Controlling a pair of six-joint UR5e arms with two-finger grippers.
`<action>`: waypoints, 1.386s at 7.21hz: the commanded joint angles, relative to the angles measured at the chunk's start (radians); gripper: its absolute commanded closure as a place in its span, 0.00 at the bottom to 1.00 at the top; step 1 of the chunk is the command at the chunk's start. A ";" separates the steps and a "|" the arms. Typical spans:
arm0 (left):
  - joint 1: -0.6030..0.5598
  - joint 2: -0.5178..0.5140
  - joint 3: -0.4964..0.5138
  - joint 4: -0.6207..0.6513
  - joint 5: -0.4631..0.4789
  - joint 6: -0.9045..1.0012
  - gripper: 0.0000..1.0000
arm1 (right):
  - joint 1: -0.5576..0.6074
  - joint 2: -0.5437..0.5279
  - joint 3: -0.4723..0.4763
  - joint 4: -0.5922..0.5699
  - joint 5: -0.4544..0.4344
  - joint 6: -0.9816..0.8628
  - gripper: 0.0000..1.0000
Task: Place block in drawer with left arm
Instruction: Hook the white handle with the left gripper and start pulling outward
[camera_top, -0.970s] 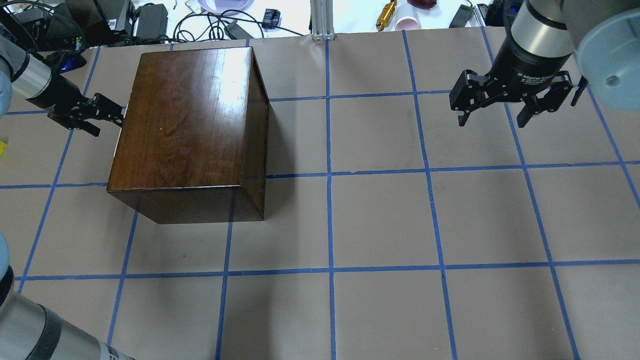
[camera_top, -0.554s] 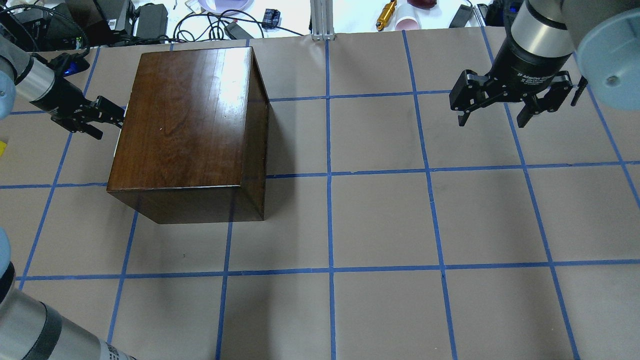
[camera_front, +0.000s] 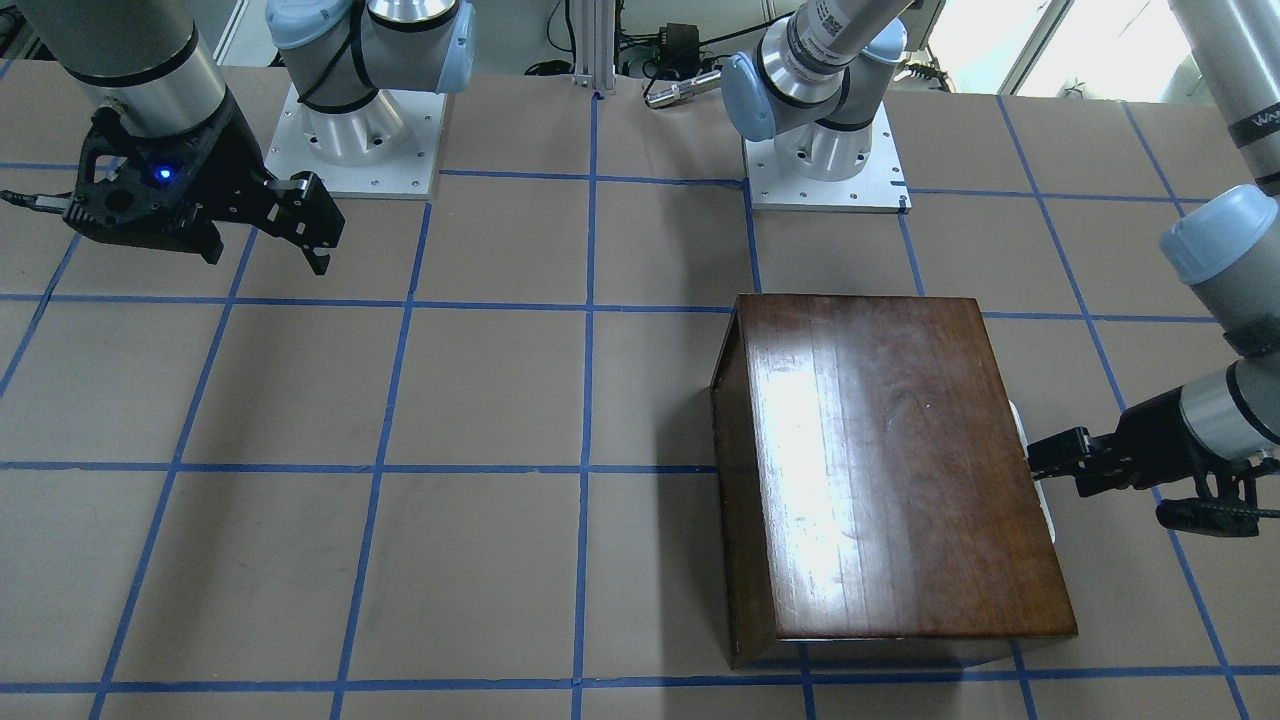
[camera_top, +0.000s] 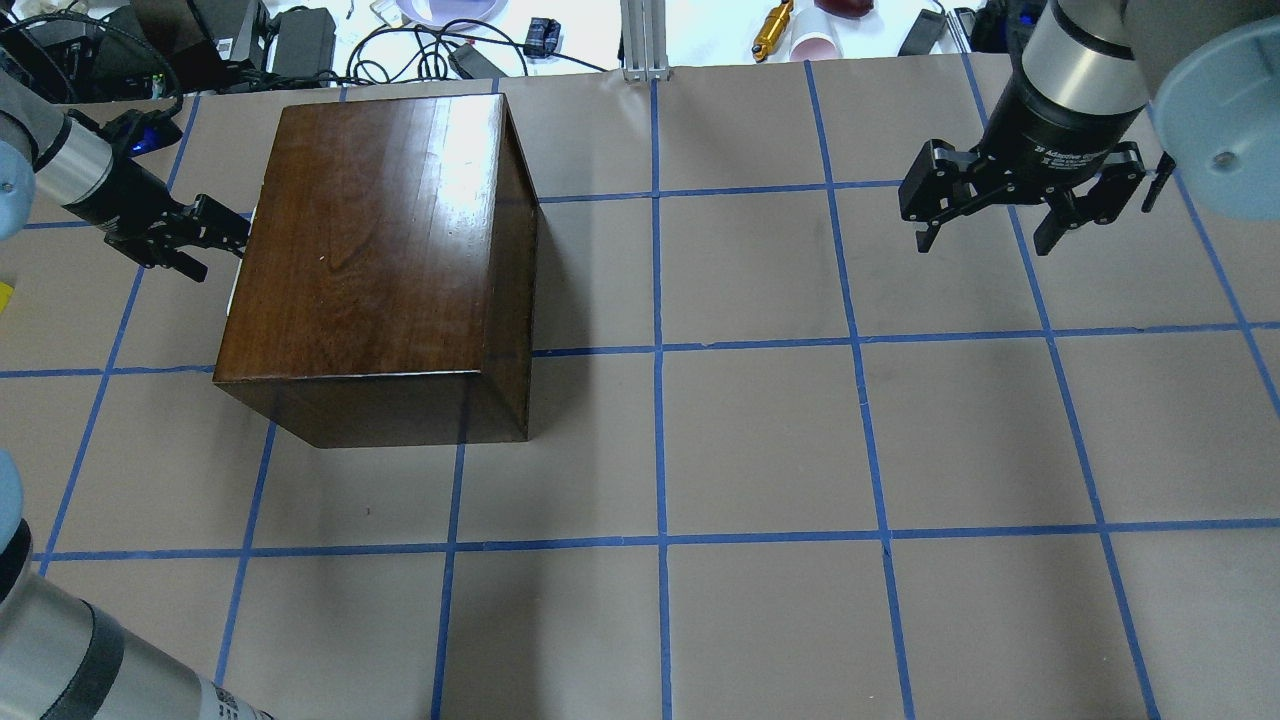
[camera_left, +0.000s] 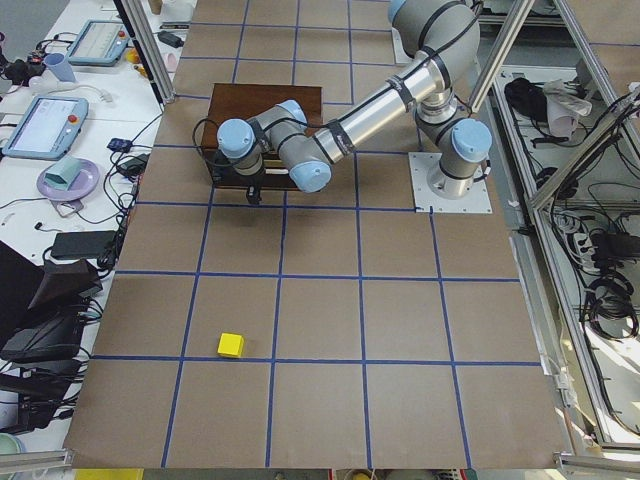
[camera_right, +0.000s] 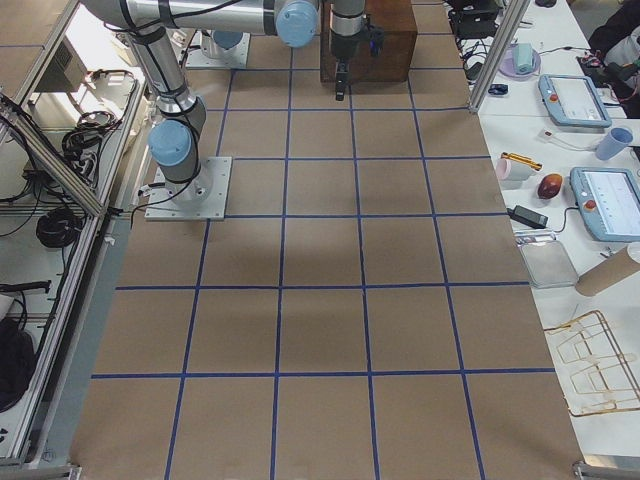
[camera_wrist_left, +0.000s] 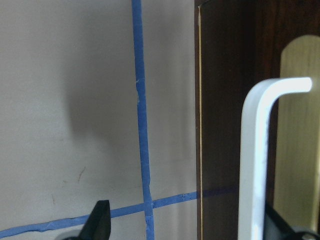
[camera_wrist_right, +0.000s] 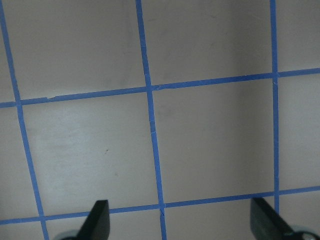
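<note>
While wide open, left gripper (camera_wrist_left: 190, 225) astride drawer pull (camera_wrist_left: 252, 165).

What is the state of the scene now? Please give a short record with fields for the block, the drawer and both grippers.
block: yellow cube on the table, far from the wooden box, not held
drawer: dark front looks shut, no tray showing
left gripper: open, at the box's drawer side, fingers either side of the drawer pull
right gripper: open, empty, above bare table
task: block not yet in drawer
</note>
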 joint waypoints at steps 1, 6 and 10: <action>0.000 -0.001 0.006 0.003 0.012 0.001 0.00 | 0.000 0.000 0.000 0.000 0.000 0.000 0.00; 0.000 0.001 0.011 0.015 0.079 0.007 0.00 | -0.002 0.000 0.000 0.000 0.000 0.000 0.00; 0.003 0.002 0.012 0.015 0.083 0.028 0.00 | 0.000 0.000 0.000 0.000 0.000 0.000 0.00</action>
